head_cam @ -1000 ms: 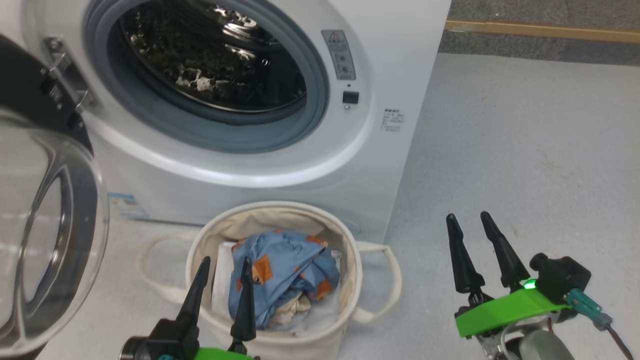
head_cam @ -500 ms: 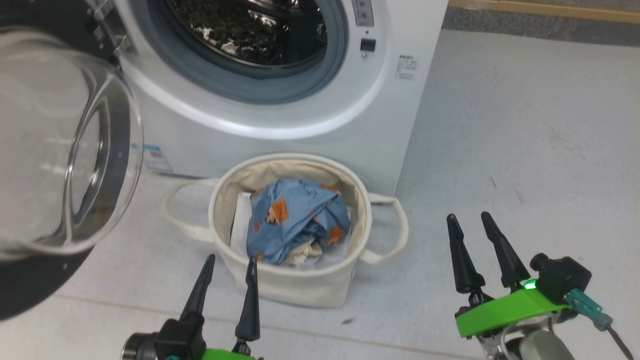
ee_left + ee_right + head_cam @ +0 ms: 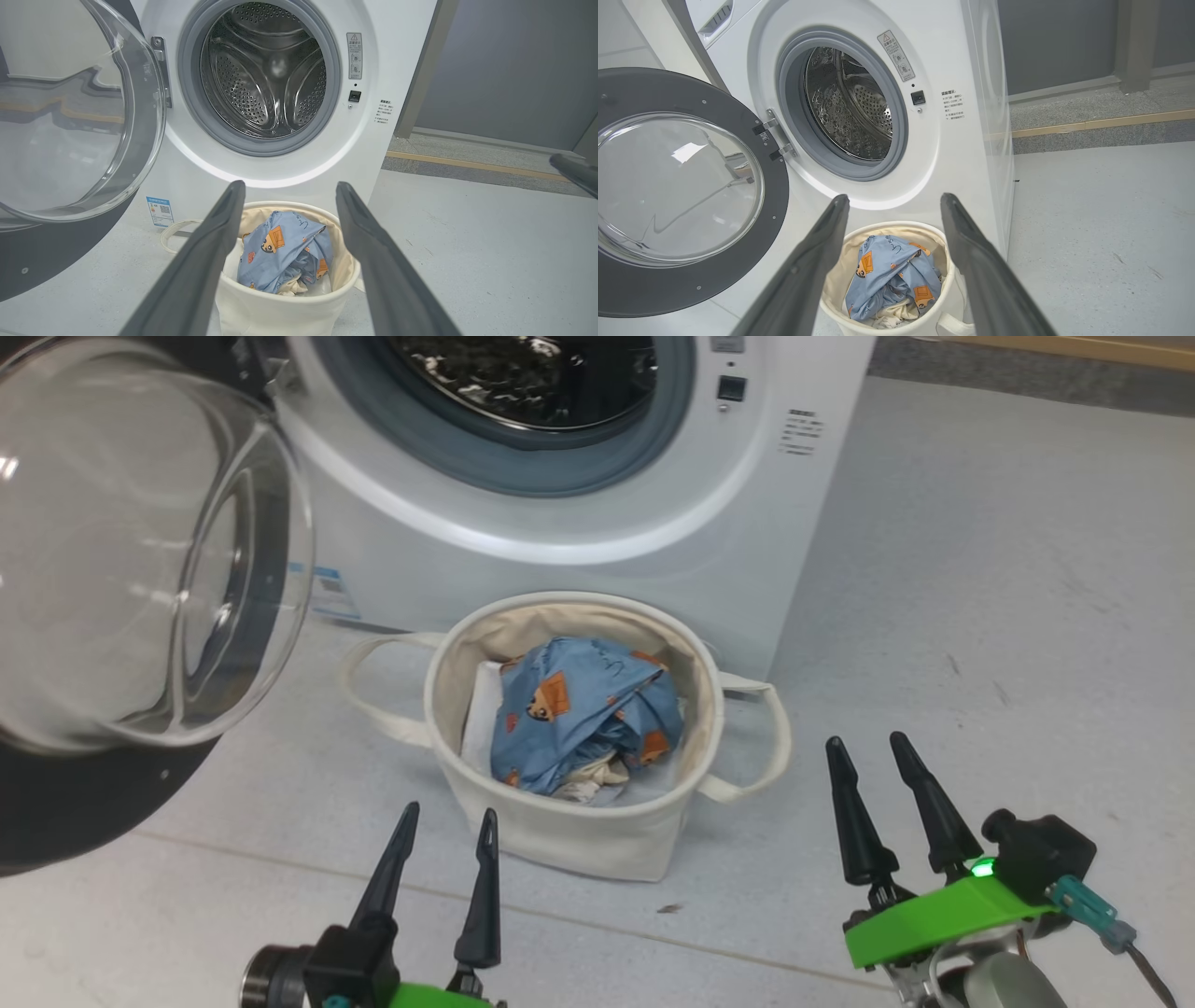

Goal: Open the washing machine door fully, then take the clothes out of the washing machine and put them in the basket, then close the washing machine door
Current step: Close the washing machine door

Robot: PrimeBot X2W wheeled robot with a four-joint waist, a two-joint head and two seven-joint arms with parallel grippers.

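The white washing machine (image 3: 653,569) stands at the top with its drum mouth (image 3: 266,74) bare. Its black door (image 3: 84,803) with the clear glass bowl (image 3: 140,551) hangs swung out at the left. In front of the machine sits the cream basket (image 3: 579,831), and the light blue printed clothes (image 3: 583,709) lie bunched inside it. My left gripper (image 3: 446,829) is open and empty, just short of the basket's near wall. My right gripper (image 3: 865,747) is open and empty too, over the floor to the basket's right.
Pale grey floor (image 3: 980,616) spreads to the right of the machine. A wooden strip (image 3: 1101,123) and a dark wall run behind it. A blue sticker (image 3: 159,210) sits low on the machine's front. A white sheet (image 3: 481,709) lines the basket beside the clothes.
The whole head view has shifted: machine, door and basket sit higher and further right in it and look farther off. Both grippers stay open and empty at the bottom.
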